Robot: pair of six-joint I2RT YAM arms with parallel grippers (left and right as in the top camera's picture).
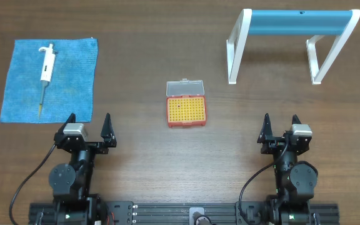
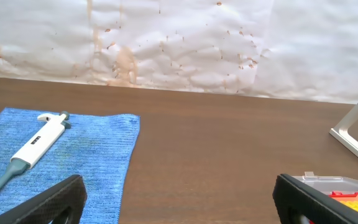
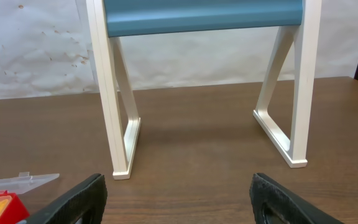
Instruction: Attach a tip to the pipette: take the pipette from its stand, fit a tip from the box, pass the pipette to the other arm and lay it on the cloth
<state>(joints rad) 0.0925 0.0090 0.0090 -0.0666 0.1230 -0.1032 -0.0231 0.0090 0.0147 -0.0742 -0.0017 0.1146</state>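
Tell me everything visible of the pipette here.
The pipette has a white, plastic-looking body with a plunger knob and finger hook at one end, narrowing to a grey shaft that ends in what looks like a yellowish tip. It lies flat on the blue cloth, near its middle, slightly slanted, knob end uppermost in the top view. Only the cloth touches it.

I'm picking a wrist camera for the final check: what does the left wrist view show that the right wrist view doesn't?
Left wrist view, not the right: the blue cloth with the pipette lying on it.
Right wrist view, not the left: the blue bar of the stand and both its white legs.
Both: the tip box at an edge, part of the stand, the brown table and the pale wall behind.
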